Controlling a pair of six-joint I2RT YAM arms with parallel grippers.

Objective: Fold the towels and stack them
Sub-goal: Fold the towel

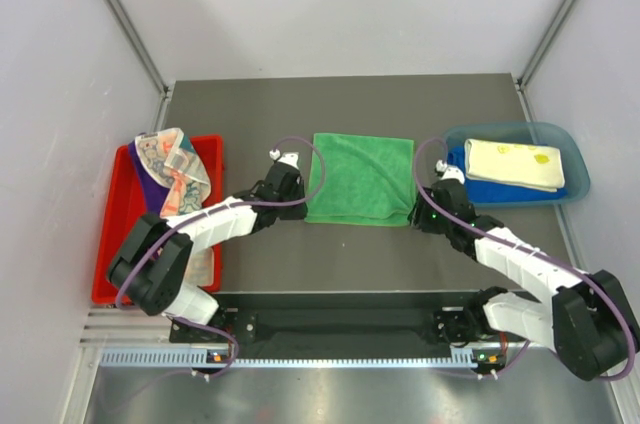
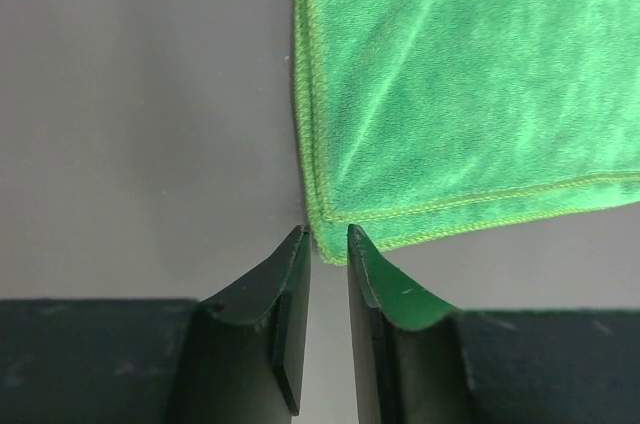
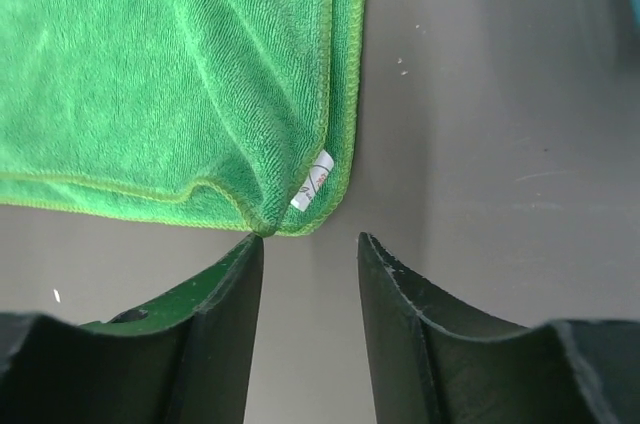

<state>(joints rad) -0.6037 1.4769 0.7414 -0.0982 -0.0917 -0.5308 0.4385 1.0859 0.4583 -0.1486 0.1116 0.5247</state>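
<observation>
**Green towel, doubled, with both grippers at its near corners.** The green towel (image 1: 360, 179) lies flat just ahead of both sets of fingertips, and two stitched edges run together along its sides, so it appears to be folded once.

The left gripper (image 2: 328, 234) has its fingers (image 2: 285, 284) parted by only a narrow slot and holds nothing. The towel's corner sits just beyond the tips, in line with the slot.

The right gripper (image 3: 310, 239) stands wider apart and is also empty. Here the other near corner, with its white care label (image 3: 317, 177), meets the tip of the finger (image 3: 225, 294) on the view's left and is not centred in the gap.

To the left of the left fingers, a red tray (image 1: 110, 244) holds crumpled towels (image 1: 175, 169). Beside the right fingers, a translucent blue bin (image 1: 575, 169) holds a pale yellow towel (image 1: 515, 164) lying on a royal blue towel (image 1: 490, 189).

The step in hand is probably a fresh grip for a second fold or for the carry to the bin.

- Centre each corner between the pads before closing.
- Reach far enough past the hem to catch both plies, since pinching only the top one would peel the fold open.
- Lift both corners level and together, keeping the near edge taut so the layers stay in line.
</observation>
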